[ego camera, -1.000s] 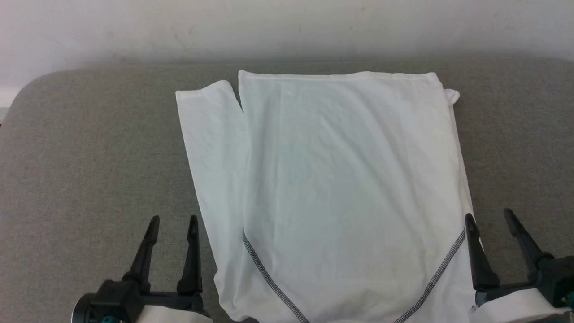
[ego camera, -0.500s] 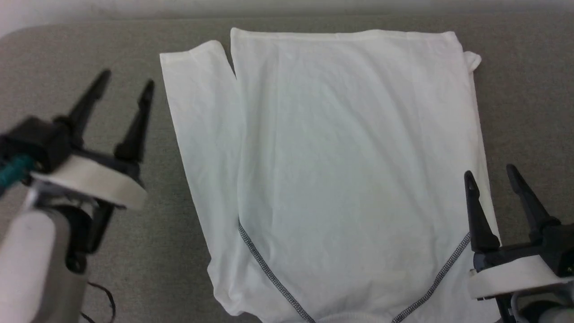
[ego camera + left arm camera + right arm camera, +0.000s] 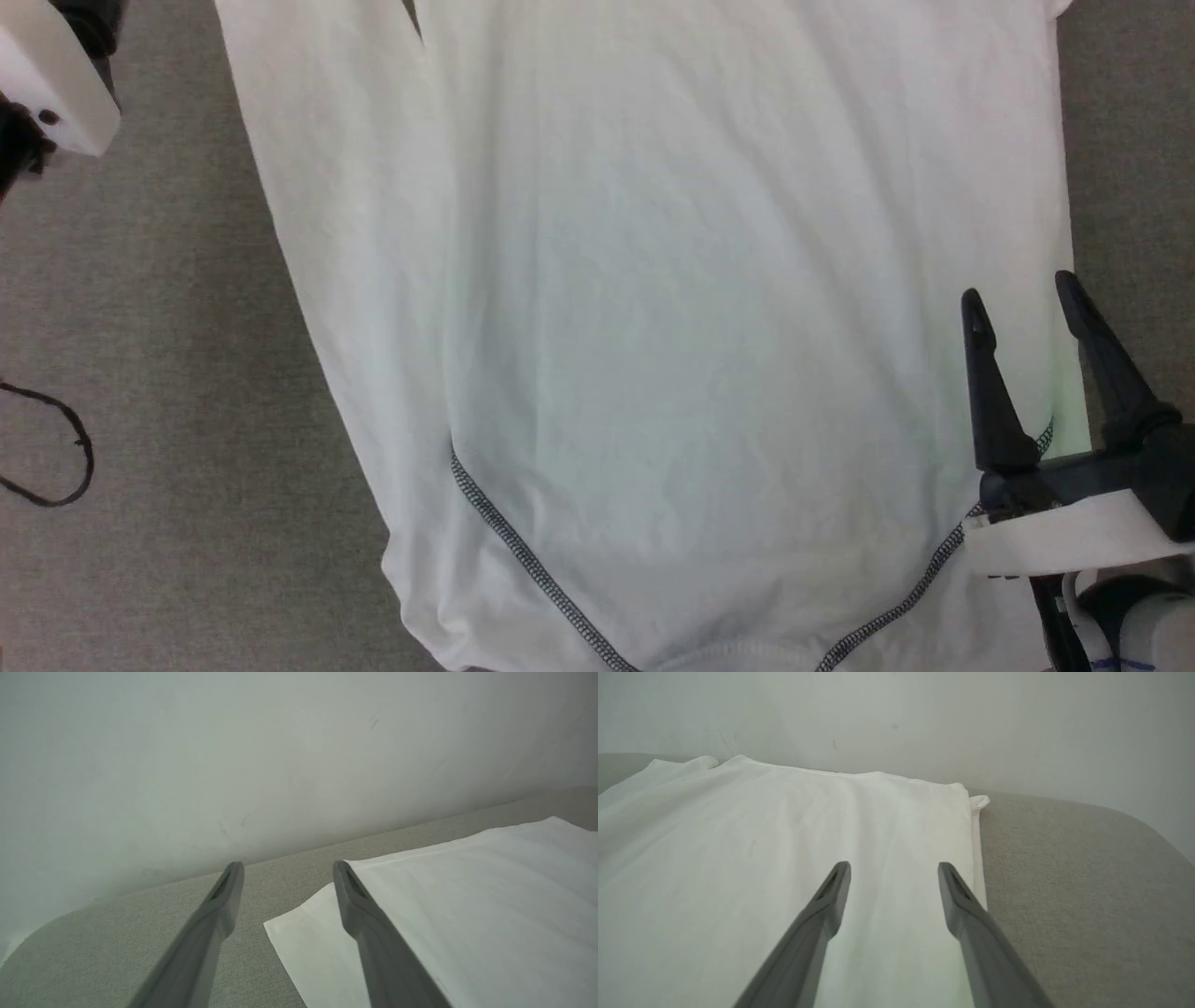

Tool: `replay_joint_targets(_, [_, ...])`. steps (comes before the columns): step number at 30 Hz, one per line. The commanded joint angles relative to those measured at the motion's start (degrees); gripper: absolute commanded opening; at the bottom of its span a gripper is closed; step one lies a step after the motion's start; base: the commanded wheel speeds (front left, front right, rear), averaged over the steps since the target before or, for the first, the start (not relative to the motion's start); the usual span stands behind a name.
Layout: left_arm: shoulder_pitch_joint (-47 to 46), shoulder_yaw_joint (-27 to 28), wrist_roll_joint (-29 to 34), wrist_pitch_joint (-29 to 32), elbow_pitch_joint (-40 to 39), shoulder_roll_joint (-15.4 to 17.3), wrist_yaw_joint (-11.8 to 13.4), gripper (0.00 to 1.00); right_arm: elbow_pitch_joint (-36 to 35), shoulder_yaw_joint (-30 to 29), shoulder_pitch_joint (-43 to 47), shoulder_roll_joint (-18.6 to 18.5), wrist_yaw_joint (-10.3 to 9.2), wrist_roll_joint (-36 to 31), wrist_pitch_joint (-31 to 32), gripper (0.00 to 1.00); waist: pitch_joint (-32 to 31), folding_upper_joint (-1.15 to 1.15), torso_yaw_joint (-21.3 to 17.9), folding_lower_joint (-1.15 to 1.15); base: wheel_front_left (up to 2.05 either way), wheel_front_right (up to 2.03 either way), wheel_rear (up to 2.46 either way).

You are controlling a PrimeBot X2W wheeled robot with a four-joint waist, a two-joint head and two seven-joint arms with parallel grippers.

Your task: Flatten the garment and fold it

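The garment (image 3: 672, 308) is a white T-shirt spread flat on a grey padded surface (image 3: 168, 373), with dark zigzag stitching (image 3: 523, 551) running across its near end. My right gripper (image 3: 1019, 297) hovers open over the garment's right edge, nothing between its fingers. In the right wrist view the right gripper (image 3: 894, 869) points along the garment (image 3: 784, 849) toward the far hem. My left gripper (image 3: 286, 868) is open in the left wrist view, above the far left corner of the garment (image 3: 467, 914). In the head view its pale wrist part (image 3: 51, 75) sits at the top left.
A white wall (image 3: 233, 756) rises just behind the padded surface (image 3: 1064, 882). A thin dark cable loop (image 3: 56, 448) lies at the left edge of the head view. Bare grey padding lies on both sides of the garment.
The head camera has tilted down and closer, so the garment fills more of the picture. My left arm has reached toward the far left corner. Both grippers stay open.
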Motion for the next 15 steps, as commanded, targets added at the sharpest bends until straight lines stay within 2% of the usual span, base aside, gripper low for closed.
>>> replay_joint_targets(1, [-1.39,-1.08,-0.44,1.73,1.78,0.37,-0.27,1.0,-0.51,-0.11,-1.0,0.05,-0.06,-0.29,0.06,1.0,5.15,0.0,-2.19,-0.02,0.0,0.0,0.0])
replay_joint_targets(8, [-4.4,-3.0,-2.44,7.63,7.33,1.07,-0.08,1.0,-1.8,0.22,-1.85,0.05,-0.06,-0.34,0.38,1.0,7.76,0.0,-3.4,-0.02,0.0,0.0,0.0])
replay_joint_targets(15, [-5.18,-2.81,-1.7,8.96,11.81,2.52,1.51,1.0,-2.25,0.11,-2.07,0.05,-0.06,-0.41,0.47,1.0,9.32,0.0,-4.03,-0.02,0.0,0.0,0.0])
